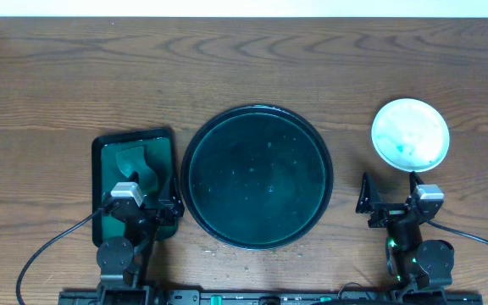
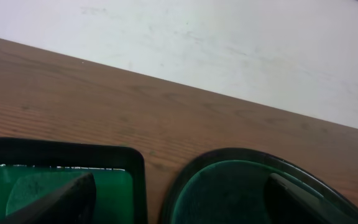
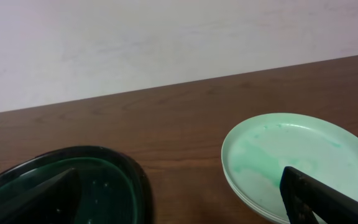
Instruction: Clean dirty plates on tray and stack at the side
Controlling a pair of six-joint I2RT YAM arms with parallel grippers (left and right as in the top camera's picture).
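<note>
The round dark tray (image 1: 257,176) sits mid-table with nothing on it. It also shows in the left wrist view (image 2: 229,155) and in the right wrist view (image 3: 132,168). A single plate lies on the table to the tray's right. It is pale mint with green smears (image 3: 291,155). My left gripper (image 1: 146,203) is open and empty over the rectangular tray's right side (image 2: 179,208). My right gripper (image 1: 388,193) is open and empty just in front of the plate.
A smaller rectangular dark green tray (image 1: 108,152) lies left of the round tray and holds a green cloth or sponge (image 1: 134,161), which also shows in the left wrist view (image 2: 36,186). Bare wooden table lies behind both trays, with a white wall beyond its far edge.
</note>
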